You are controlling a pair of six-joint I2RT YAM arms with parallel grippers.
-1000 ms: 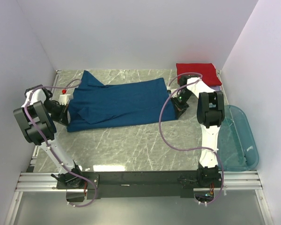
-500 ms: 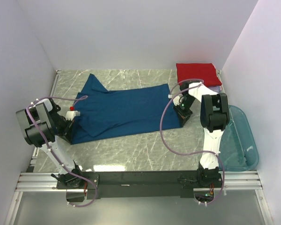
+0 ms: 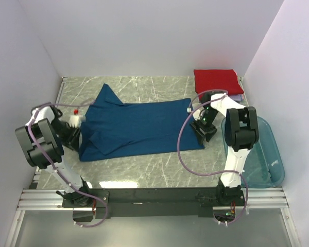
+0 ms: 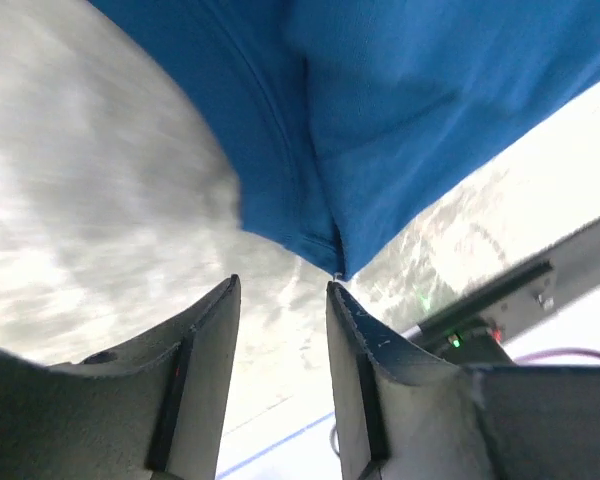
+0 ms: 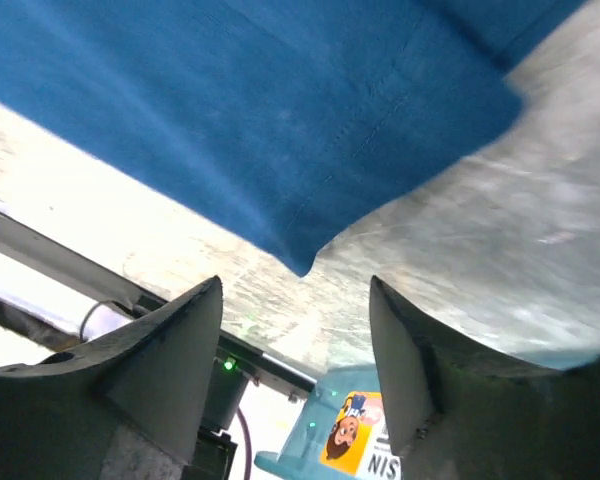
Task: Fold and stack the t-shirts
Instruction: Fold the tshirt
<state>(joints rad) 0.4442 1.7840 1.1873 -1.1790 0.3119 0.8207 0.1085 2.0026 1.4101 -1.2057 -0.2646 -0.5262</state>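
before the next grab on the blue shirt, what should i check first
1. left gripper open, shirt corner just ahead of it: ok
2. right gripper open, hem corner just ahead of it: ok
3. blue t-shirt lying flat: not ok, its left side is doubled over
4. red t-shirt folded at the far right corner: ok
5. finger height above the table: cannot tell

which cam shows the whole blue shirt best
Top external: the blue shirt shows whole, spread on the table. Left wrist catches only a corner beyond the left gripper; right wrist only a hemmed corner beyond the right gripper, both open.
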